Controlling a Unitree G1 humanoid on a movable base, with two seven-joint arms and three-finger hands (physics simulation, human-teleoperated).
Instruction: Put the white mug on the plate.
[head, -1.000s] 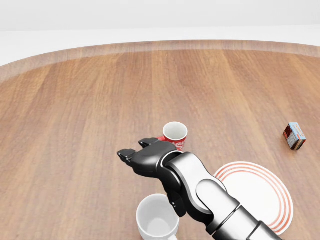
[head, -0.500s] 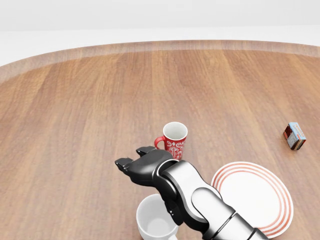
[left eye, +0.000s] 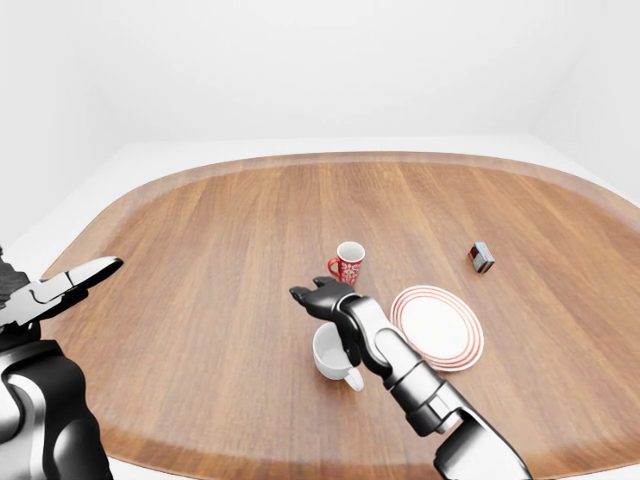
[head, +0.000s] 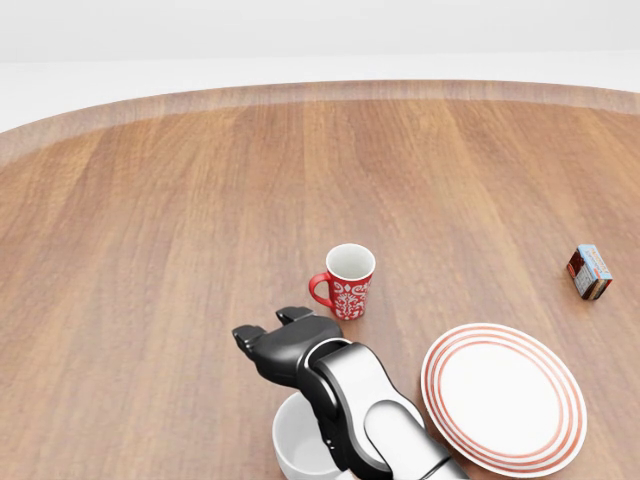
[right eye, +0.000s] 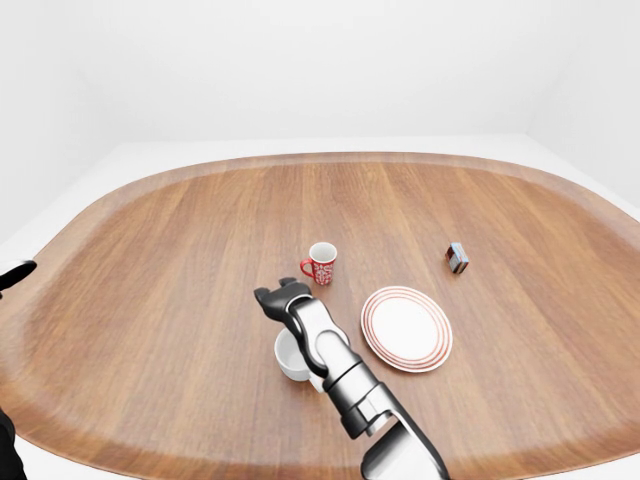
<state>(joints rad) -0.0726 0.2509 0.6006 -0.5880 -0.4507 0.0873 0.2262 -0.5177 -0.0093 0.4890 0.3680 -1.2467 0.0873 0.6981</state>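
Note:
The white mug (head: 296, 440) stands upright near the bottom edge of the head view, and my right forearm covers its right side. My right hand (head: 266, 330) hovers just above the mug's upper rim with its fingers spread open, holding nothing. To the right of the mug lies the white plate (head: 560, 400) with red rings, nothing on it. In the left-eye view my left hand (left eye: 70, 285) is raised at the far left edge, open, well away from the mug (left eye: 328, 352).
A red patterned mug (head: 347, 281) stands just above my right hand. A small box (head: 589, 272) lies at the right edge of the head view. The round wooden table (head: 300, 96) has a raised rim; white floor surrounds it.
My right hand and forearm have drawn back toward the bottom of the head view and a little left, uncovering the red mug and the plate's left side. The mugs and plate have not moved.

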